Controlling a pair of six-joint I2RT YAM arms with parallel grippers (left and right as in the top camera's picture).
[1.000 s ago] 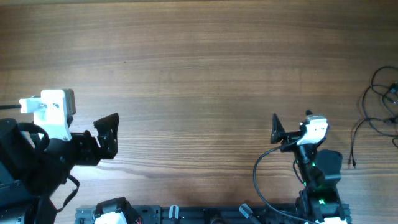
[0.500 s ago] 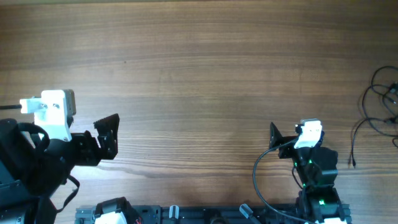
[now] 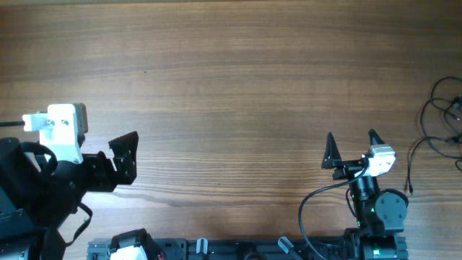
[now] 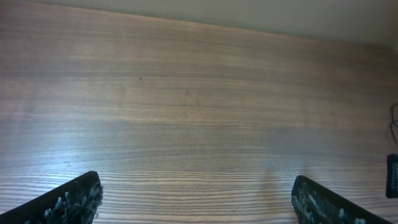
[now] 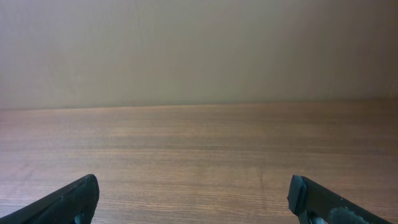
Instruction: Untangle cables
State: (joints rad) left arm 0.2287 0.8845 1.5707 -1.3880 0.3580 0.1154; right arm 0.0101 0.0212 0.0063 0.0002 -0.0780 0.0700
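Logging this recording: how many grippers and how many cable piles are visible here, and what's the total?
Grippers: 2 (left gripper, right gripper, both open and holding nothing)
Cable piles: 1 (black cable tangle at the right edge of the overhead view; strand count unclear)
Total: 3

Wood-grain table (image 3: 231,87) — plain beige wall (image 5: 199,50) behind

Bare surface (image 3: 231,87) stretches between the left pincer (image 3: 124,159) and right pincer (image 3: 351,141); tangled cables (image 3: 437,120) crowd its right edge.
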